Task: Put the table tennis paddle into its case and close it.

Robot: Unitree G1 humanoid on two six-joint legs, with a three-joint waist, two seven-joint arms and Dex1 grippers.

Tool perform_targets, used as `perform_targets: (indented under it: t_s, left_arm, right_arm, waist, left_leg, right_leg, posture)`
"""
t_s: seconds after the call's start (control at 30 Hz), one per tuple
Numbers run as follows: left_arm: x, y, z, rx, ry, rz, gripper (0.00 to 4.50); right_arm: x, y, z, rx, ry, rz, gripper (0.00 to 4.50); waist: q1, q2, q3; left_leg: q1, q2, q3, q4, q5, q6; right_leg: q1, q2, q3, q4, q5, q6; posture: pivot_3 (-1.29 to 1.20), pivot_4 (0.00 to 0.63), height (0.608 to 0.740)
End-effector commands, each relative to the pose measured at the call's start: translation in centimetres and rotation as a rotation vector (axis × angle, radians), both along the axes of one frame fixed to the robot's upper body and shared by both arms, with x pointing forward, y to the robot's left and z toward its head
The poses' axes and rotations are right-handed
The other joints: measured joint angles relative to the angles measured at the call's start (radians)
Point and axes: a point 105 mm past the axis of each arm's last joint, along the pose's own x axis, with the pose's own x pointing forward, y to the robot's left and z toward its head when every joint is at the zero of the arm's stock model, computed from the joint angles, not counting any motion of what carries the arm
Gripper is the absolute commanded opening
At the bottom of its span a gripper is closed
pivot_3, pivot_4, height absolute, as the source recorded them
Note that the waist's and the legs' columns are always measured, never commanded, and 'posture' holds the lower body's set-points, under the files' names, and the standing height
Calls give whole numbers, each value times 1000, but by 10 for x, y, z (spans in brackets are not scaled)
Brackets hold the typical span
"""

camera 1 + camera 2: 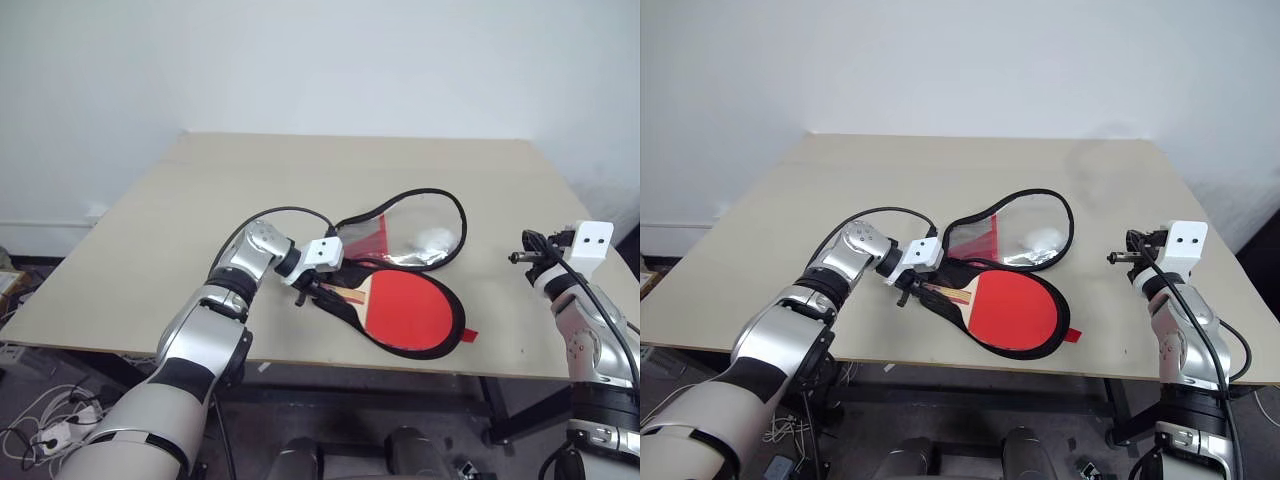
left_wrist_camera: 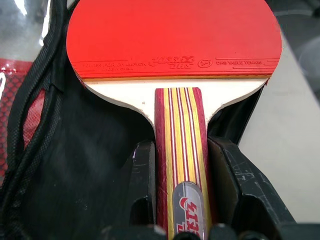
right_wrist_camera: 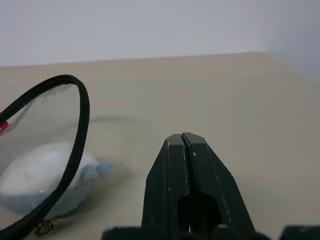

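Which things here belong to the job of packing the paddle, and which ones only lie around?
Belong to the job:
- paddle, lying in the open case
- case, lid open
- left gripper, shut on the paddle's handle

Only lying around:
- pale fluffy lump on the table, behind the clear lid

One paddle [image 1: 405, 308], one case [image 1: 415, 232], one table [image 1: 200, 210], two claws: left [image 1: 312, 291], right [image 1: 516, 257].

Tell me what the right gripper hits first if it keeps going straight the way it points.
Probably nothing: the right gripper, fingers shut, points over bare table toward the far wall. The open case lies off to one side.
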Motion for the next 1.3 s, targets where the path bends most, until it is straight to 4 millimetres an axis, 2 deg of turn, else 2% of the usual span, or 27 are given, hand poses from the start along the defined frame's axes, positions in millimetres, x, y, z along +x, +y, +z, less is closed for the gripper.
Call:
perform_targets:
  t_s: [0.03, 0.43, 0.77, 1.3]
  left_arm:
    - [10, -6, 17, -3, -86, -8, 1091]
    - [14, -6, 18, 25, -147, -22, 1091]
    - [16, -14, 25, -1, -192, -35, 1091]
    - [12, -24, 31, -59, -177, -71, 1091]
  right_arm:
    - [-2, 0, 18, -2, -64, -11, 0]
    - [-4, 5, 13, 10, -52, -8, 0]
    - [-9, 6, 9, 17, -45, -12, 0]
    - [-13, 7, 6, 22, -35, -21, 0]
  waist:
    - [2, 0, 0]
    - [8, 0, 0]
    - [13, 0, 0]
    - [19, 0, 0]
  left_leg:
    - [0, 0, 0, 0, 0, 0]
    - [0, 0, 0, 0, 0, 0]
    - [0, 0, 0, 1, 0, 0]
    - [0, 0, 0, 1, 0, 0]
  right_leg:
    - [0, 0, 0, 0, 0, 0]
    - [0, 0, 0, 0, 0, 0]
    - [1, 0, 0, 0, 0, 0]
    - [1, 0, 0, 0, 0, 0]
  posture:
    - [0, 0, 740]
    - [0, 0, 740]
    - [0, 0, 740]
    - [0, 0, 740]
